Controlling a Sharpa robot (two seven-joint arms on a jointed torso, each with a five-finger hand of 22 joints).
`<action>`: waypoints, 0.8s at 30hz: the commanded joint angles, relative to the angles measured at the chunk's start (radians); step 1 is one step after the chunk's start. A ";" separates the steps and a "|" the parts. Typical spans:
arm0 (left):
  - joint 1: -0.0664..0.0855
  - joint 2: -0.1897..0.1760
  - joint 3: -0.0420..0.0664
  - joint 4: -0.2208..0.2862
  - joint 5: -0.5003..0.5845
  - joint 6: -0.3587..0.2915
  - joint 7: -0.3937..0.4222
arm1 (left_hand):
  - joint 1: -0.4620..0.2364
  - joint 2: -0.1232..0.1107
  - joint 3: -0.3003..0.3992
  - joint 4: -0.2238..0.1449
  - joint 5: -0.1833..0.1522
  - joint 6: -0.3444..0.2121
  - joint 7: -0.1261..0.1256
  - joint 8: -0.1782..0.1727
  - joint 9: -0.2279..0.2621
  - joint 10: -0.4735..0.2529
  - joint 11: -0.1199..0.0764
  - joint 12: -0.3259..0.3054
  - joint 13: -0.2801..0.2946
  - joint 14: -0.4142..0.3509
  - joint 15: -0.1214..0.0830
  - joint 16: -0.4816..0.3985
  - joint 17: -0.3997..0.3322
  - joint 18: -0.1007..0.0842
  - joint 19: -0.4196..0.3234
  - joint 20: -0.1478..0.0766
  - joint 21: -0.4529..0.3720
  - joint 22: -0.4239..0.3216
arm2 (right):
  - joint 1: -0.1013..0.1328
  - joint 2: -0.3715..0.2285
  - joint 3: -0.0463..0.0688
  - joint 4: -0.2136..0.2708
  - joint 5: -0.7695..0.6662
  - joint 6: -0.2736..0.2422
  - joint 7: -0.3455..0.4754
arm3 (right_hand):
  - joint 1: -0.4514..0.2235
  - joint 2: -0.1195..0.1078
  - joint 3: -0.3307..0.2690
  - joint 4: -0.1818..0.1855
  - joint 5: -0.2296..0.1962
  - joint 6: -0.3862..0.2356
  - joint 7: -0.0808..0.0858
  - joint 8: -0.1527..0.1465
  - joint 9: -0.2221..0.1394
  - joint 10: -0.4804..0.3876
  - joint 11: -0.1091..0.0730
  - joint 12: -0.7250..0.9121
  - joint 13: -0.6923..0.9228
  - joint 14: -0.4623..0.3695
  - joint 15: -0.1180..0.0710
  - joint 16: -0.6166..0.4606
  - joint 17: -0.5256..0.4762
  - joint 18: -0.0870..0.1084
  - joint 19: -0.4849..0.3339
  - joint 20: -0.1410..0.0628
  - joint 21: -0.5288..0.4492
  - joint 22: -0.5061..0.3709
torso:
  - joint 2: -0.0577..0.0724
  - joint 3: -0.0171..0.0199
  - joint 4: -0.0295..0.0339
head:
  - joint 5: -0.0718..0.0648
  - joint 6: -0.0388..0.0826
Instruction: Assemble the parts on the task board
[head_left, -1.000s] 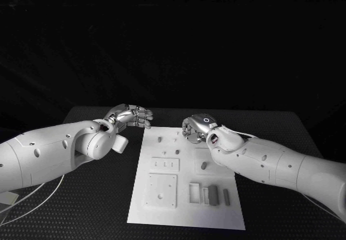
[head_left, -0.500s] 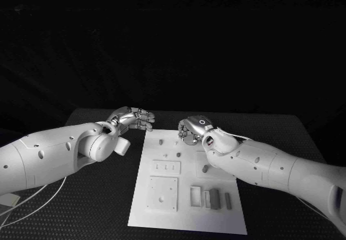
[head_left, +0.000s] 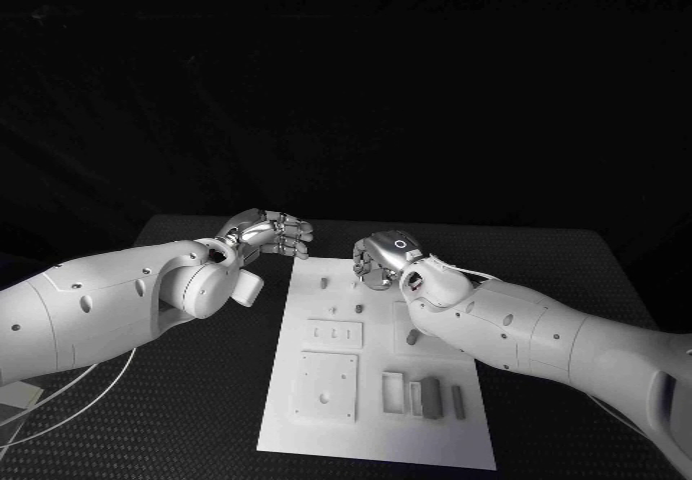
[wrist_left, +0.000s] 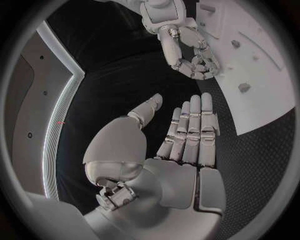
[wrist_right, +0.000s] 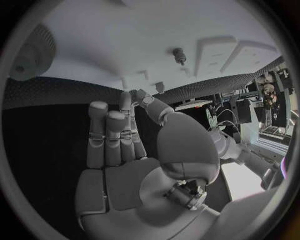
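Hovering over the task board's (head_left: 378, 440) far end, the left hand (head_left: 267, 236) holds nothing, fingers loosely apart; the right hand is down at the board, mostly closed, seemingly on a small part.

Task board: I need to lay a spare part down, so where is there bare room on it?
The task board is bare along its near edge, below the square plate and the slotted block. Its far end is crowded: the right hand is down among small parts there.

A black table (head_left: 570, 262) with a fine, dotted weave on its surface spans the scene from left to right. Thin white cables (head_left: 65, 395) curve in loops over its near left part. At the left edge, beside the cables, lies a small pale flat thing (head_left: 15, 398), too small to identify.
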 joint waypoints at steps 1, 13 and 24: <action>0.004 -0.001 0.001 0.005 -0.005 0.005 0.005 | -0.008 -0.001 0.000 -0.004 -0.005 0.005 0.022 -0.006 0.001 0.006 0.000 -0.004 0.000 0.002 -0.003 -0.005 0.002 0.017 0.001 -0.006 -0.004 0.001 | 0.000 0.003 0.000 -0.002 -0.015 -0.006 0.003 | 0.003 -0.004 0.006 0.001 -0.001 0.016 0.013 -0.001 0.001 0.003 0.001 -0.002 0.001 0.000 -0.006 0.005 0.001 0.059 0.003 -0.003 0.004 0.019 | 0.001 -0.0007 0.0002 | -0.001 -0.001; 0.010 -0.005 0.001 0.010 -0.005 0.008 0.002 | -0.008 -0.002 0.000 -0.004 -0.006 0.005 0.022 -0.006 0.002 0.006 0.000 -0.005 0.000 0.002 -0.003 -0.005 0.003 0.017 0.001 -0.006 -0.004 0.001 | -0.001 0.011 0.000 -0.030 -0.028 -0.029 0.010 | 0.008 -0.006 0.009 -0.001 -0.001 0.017 0.013 -0.003 0.002 0.002 0.001 -0.004 0.004 0.000 -0.006 0.005 0.001 0.059 0.002 -0.004 0.005 0.019 | 0.001 0.0001 -0.0024 | 0.000 -0.001; 0.016 -0.005 0.001 0.011 -0.006 0.010 0.002 | -0.009 -0.003 -0.001 -0.004 -0.006 0.005 0.023 -0.006 0.002 0.006 0.000 -0.006 0.000 0.001 -0.002 -0.007 0.004 0.017 0.000 -0.006 -0.005 0.002 | -0.001 0.011 0.000 -0.021 -0.028 -0.022 0.007 | 0.009 -0.008 0.009 -0.001 -0.001 0.017 0.014 -0.004 0.003 0.003 0.001 -0.005 0.005 0.000 -0.006 0.005 0.001 0.059 0.002 -0.004 0.005 0.020 | 0.002 0.0005 -0.0013 | 0.003 -0.005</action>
